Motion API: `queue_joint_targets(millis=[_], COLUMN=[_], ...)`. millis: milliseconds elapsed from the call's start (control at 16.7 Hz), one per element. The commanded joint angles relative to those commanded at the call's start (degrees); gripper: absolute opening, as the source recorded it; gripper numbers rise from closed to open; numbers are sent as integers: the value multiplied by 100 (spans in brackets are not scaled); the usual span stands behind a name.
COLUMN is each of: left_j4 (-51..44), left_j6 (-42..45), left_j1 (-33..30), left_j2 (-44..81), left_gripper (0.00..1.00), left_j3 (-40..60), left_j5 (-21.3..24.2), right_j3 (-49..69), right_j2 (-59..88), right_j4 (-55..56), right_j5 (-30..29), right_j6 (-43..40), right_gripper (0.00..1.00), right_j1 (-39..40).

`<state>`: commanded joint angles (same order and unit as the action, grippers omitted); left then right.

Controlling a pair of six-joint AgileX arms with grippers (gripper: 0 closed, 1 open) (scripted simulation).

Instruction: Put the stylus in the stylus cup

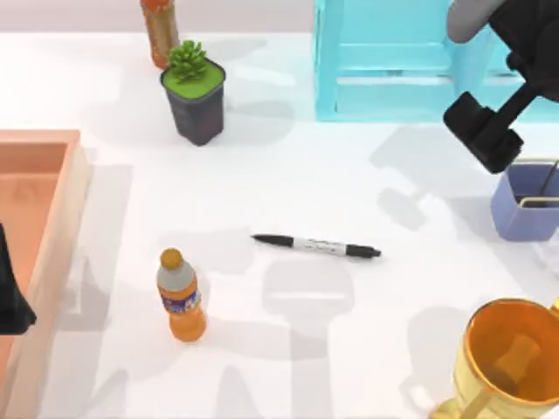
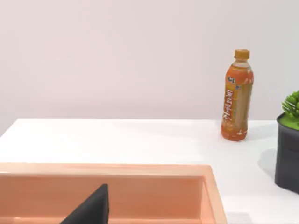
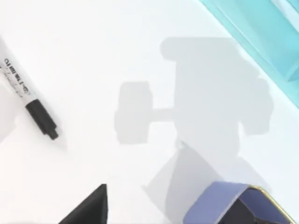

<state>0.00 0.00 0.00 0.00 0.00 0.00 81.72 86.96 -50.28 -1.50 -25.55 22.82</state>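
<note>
The stylus [image 1: 316,246] lies flat near the middle of the white table, black at both ends with a white printed middle; its one black end [image 3: 41,119] appears in the right wrist view. The stylus cup [image 1: 524,205], a periwinkle-blue square box with a thin gold rim, stands at the table's right edge, and a corner of the cup [image 3: 219,203] is seen from the right wrist. My right gripper [image 1: 482,131] hangs in the air just behind and left of the cup, well to the right of the stylus. My left gripper [image 1: 10,297] is parked at the far left over the tray.
An orange bottle [image 1: 181,297] stands left of the stylus, near the front. A second bottle [image 1: 160,30] and a dark plant pot [image 1: 194,96] are at the back left. A cyan rack [image 1: 402,61] sits at the back right, a golden trophy cup [image 1: 511,358] at the front right, and a peach tray [image 1: 65,218] on the left.
</note>
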Motion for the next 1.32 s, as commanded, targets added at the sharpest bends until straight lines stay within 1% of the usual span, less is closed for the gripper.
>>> queue_joint_targets(millis=[360, 540, 660, 900, 1200, 1320], left_j4=[0, 0, 0, 0, 0, 0], left_j6=[0, 0, 0, 0, 0, 0], left_j1=[0, 0, 0, 0, 0, 0], left_j2=[0, 0, 0, 0, 0, 0], left_gripper=[100, 100, 100, 100, 100, 100], left_j3=[0, 0, 0, 0, 0, 0], left_j5=[0, 0, 0, 0, 0, 0], right_j3=[2664, 3636, 4086, 4436, 4404, 4195], right_j2=[3042, 4161, 4681, 5085, 5083, 5110], right_j4=[-1779, -2436, -2741, -2978, -2948, -2735], right_j5=[-29, -37, -40, -43, -42, -43], right_j6=[-880, -1209, -1363, -1483, -1480, -1492], right_gripper=[100, 100, 100, 100, 100, 100], right_j1=[867, 1193, 1346, 1466, 1440, 1450])
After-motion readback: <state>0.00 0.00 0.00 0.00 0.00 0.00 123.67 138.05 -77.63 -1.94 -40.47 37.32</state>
